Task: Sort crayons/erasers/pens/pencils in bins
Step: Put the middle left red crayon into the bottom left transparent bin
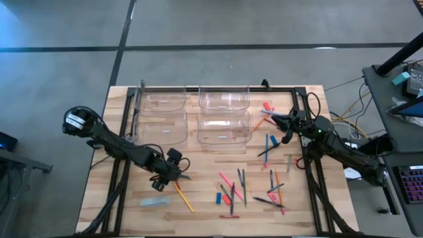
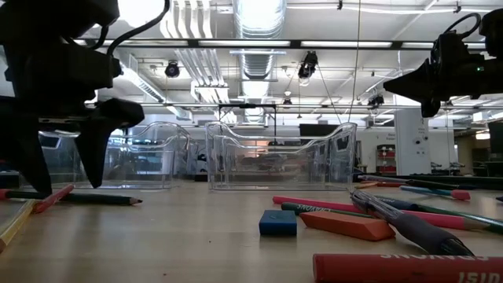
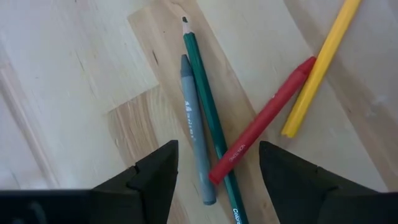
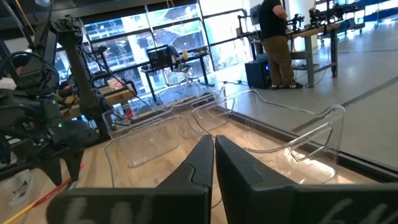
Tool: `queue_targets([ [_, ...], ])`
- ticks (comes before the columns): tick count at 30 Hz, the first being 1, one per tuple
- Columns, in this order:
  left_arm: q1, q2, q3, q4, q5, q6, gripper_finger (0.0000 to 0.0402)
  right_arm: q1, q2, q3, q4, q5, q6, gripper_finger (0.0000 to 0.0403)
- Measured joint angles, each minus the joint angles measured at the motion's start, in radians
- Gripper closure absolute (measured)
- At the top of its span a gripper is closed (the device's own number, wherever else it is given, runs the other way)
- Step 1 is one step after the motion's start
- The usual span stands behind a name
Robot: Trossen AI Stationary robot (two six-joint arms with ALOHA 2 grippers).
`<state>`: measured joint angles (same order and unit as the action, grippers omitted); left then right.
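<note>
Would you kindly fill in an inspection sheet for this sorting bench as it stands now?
Surface: wooden table, bare patches between scattered items.
Job's things: four clear bins, none visibly holding anything; sticks and erasers lie loose on the wood.
Clutter: a translucent plastic case near the left gripper.
Grippers: left gripper open, low over a grey crayon, green pencil and red crayon; right gripper shut, raised beside the bins.
Cables: bundle off the table's right edge.
Surroundings: workshop; a person stands far off.

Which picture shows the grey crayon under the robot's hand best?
The left wrist view: the grey crayon lies large between the open left gripper fingers, beside a green pencil. The high view shows only its end past the gripper. The low and right wrist views don't show it.
</note>
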<state>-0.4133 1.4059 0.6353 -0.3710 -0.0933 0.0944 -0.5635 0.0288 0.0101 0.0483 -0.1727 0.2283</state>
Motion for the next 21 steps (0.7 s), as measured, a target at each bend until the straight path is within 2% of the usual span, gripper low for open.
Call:
queue_targets([
  [10,0.0,0.0,-0.001,-0.005,0.0,-0.001,0.0281,0.0,0.0,0.0,0.0,0.0,0.0,0.0394],
  [21,0.0,0.0,-0.003,-0.005,0.006,-0.003,0.0295,0.0,0.0,0.0,0.0,0.0,0.0,0.0394],
])
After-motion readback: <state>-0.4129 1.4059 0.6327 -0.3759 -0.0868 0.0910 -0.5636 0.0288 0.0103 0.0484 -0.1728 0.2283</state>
